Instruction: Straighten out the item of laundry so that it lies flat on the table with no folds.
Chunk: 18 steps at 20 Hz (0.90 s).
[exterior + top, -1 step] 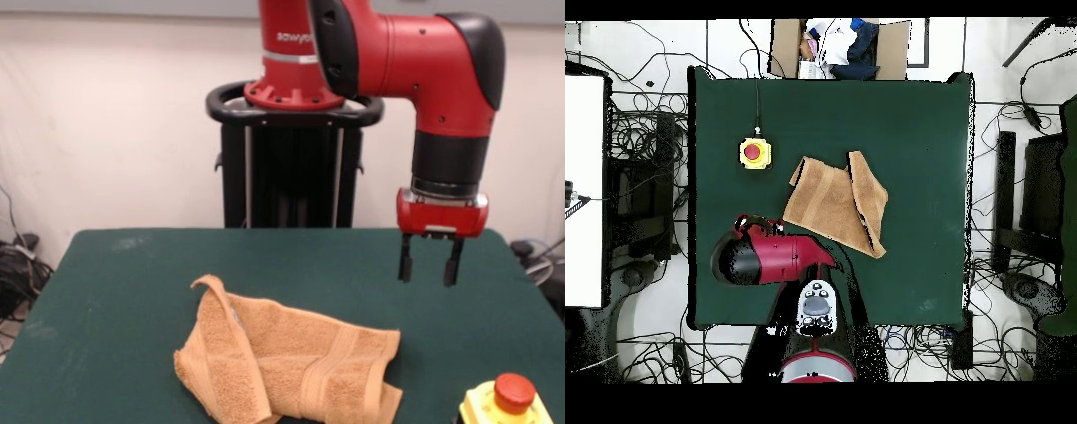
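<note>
End effector spread, empty, above table; overhead partly hides it, shows towel folded.

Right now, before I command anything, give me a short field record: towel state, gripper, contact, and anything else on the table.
towel: orange-tan towel lies crumpled on the green table, one side folded over, one corner sticking up
gripper: gripper hangs above the table, beside the towel, fingers apart
contact: none, nothing held
other: yellow box with red button on the table near the towel
flat: not yet
</note>
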### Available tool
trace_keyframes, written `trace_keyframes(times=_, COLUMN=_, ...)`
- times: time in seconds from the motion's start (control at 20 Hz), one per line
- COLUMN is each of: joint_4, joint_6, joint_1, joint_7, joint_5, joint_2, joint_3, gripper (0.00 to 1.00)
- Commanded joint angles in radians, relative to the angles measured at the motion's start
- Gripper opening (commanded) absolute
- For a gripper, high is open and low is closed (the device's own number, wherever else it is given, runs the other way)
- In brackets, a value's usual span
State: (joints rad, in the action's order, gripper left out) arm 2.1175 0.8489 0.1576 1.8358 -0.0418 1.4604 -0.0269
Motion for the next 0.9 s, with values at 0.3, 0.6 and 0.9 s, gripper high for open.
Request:
trace_keyframes(times=0.3, joint_4=0.134, joint_6=-0.122, joint_1=-0.087, joint_7=0.216, joint_5=-0.009, joint_2=-0.039, joint_3=0.077, gripper=1.00)
trace_keyframes(times=0.6, joint_4=0.316, joint_6=-0.236, joint_1=0.160, joint_7=-0.290, joint_5=0.069, joint_2=0.021, joint_3=0.111, gripper=1.00)
trace_keyframes(times=0.9, joint_4=0.417, joint_6=-0.310, joint_1=0.480, joint_7=-0.782, joint_5=0.145, joint_2=0.027, joint_3=0.010, gripper=1.00)
